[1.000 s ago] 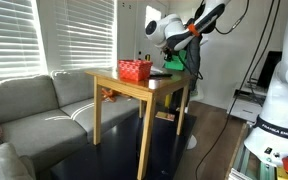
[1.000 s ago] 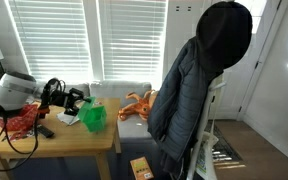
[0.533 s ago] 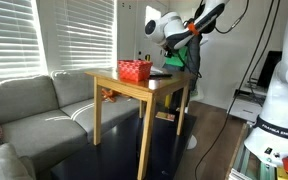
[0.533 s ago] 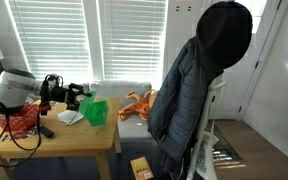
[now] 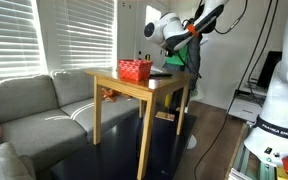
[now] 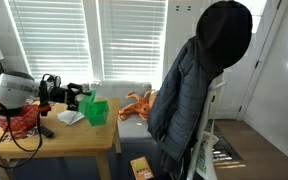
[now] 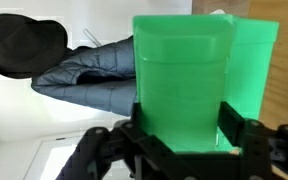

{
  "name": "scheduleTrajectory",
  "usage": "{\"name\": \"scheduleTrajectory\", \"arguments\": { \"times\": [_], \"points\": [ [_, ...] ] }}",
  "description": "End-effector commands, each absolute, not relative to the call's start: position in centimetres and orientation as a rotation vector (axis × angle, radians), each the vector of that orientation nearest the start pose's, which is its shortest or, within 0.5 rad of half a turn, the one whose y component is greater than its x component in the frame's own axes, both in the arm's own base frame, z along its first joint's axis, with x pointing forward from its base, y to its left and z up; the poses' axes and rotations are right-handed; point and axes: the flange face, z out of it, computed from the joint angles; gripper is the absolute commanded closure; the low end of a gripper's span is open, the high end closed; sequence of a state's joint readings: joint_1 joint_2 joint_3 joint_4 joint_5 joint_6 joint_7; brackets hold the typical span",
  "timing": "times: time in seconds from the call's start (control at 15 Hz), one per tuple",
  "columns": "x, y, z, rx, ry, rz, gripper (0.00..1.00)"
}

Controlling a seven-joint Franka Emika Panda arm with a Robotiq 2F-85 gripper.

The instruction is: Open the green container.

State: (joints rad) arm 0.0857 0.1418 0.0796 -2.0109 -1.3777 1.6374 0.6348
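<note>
The green container (image 6: pixel 97 112) is held just above the wooden table (image 6: pixel 76 142), near its edge. It also shows in an exterior view (image 5: pixel 191 62), partly hidden behind the arm. In the wrist view the green container (image 7: pixel 182 80) fills the space between my jaws. My gripper (image 7: pixel 182 140) has one finger against each side of the container's upper part and looks shut on it. In both exterior views my gripper (image 6: pixel 85 100) (image 5: pixel 173 48) reaches the container from the side.
A red mesh basket (image 5: pixel 135 70) (image 6: pixel 22 119) stands on the table beside the container. A white item (image 6: pixel 69 117) and a black remote (image 6: pixel 44 131) lie on the table. A grey sofa (image 5: pixel 34 110) is beside the table, and a dark jacket on a rack (image 6: pixel 199 90) stands nearby.
Between one second and half a second ago my gripper and the green container's top shifted slightly toward the table edge and upward. Nothing visible has moved since.
</note>
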Motion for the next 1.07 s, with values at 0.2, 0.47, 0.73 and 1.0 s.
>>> {"name": "scheduleTrajectory", "arguments": {
  "times": [0.2, 0.47, 0.73, 1.0],
  "points": [
    [57.4, -0.3, 41.6, 1.691, 0.052, 0.108, 0.50],
    [57.1, -0.1, 41.3, 1.759, 0.075, 0.106, 0.25],
    [57.3, 0.1, 41.0, 1.739, 0.083, 0.098, 0.50],
    [58.4, 1.4, 38.6, 1.724, 0.077, 0.115, 0.50]
  ]
}}
